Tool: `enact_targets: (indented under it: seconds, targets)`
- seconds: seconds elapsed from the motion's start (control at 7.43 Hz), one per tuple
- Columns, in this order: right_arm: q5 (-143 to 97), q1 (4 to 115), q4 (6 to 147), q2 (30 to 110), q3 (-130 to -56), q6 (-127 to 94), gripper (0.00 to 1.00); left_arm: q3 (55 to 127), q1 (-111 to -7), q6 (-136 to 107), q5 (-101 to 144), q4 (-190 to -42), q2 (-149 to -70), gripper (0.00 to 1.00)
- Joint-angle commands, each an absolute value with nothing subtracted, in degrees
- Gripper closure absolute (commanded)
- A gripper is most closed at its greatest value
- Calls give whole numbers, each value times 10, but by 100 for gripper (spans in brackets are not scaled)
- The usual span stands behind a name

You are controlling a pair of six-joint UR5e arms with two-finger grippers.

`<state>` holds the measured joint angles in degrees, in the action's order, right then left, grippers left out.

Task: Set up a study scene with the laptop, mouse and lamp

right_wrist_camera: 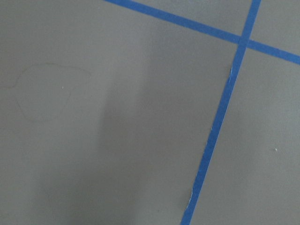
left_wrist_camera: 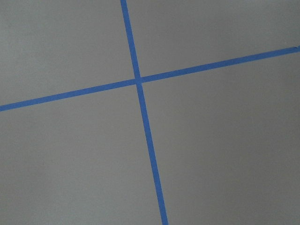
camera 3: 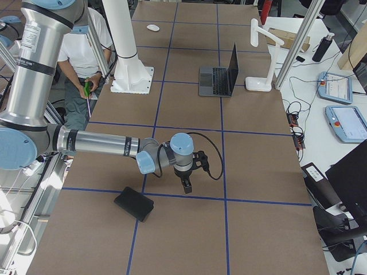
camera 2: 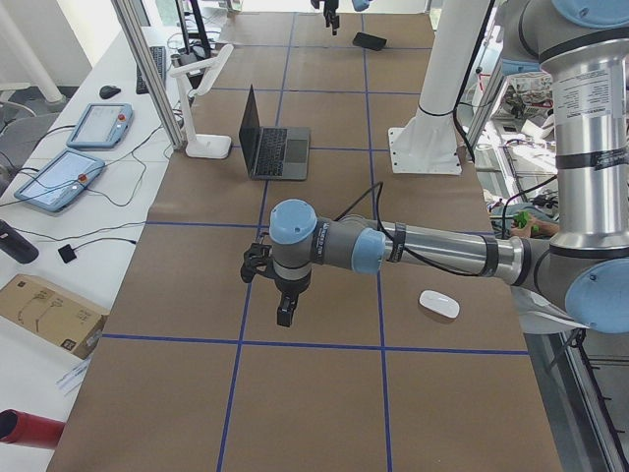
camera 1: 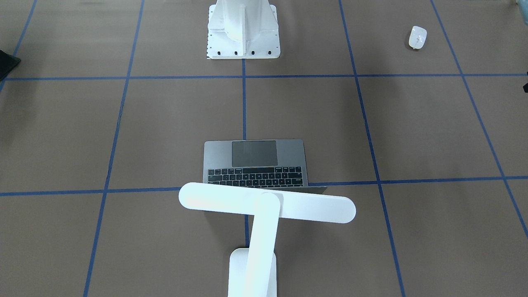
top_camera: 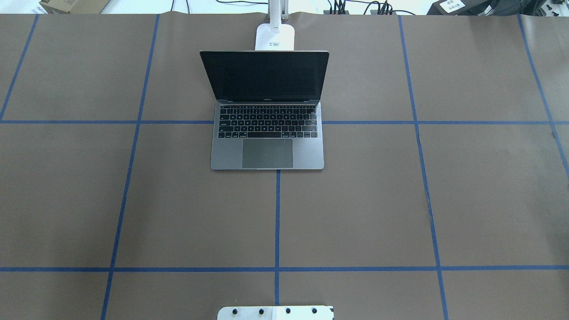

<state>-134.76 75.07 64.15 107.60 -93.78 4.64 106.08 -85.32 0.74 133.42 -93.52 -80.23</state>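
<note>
The laptop [top_camera: 266,133] stands open in the middle of the table with its screen up and facing the robot; it also shows in the front view [camera 1: 253,163]. The white lamp [camera 1: 268,202] stands just behind it, and its base [top_camera: 274,38] is at the far edge. The mouse [camera 1: 417,37] lies near the robot's side on its left and also shows in the left side view [camera 2: 438,304]. My left gripper [camera 2: 285,317] hangs over bare paper, apart from the mouse. My right gripper [camera 3: 186,188] hangs near a black mat. Both are open. Both wrist views show only brown paper and blue tape.
The black square mat [camera 3: 133,204] lies on the robot's right end of the table. The white bolted pedestal [camera 1: 243,29] stands at the robot's side. A seated person [camera 3: 86,51] is behind the pedestal. Tablets and cables [camera 2: 69,167] lie on the bench beyond the table.
</note>
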Motion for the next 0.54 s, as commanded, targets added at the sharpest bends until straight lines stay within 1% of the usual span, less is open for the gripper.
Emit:
enact_targets:
  seconds: [0.0,0.27,0.4]
  targets:
    - [-1433,778,646,1084,-871,149,0,1081,-857,5,1350,-934,-791,0]
    - [-1447,787,650,1105,-867,190,1,1107,-859,-17,1350,-933,-776,0]
    - [-1447,791,679,1112,-866,252,2,1125,-859,-46,1350,-934,-775,0]
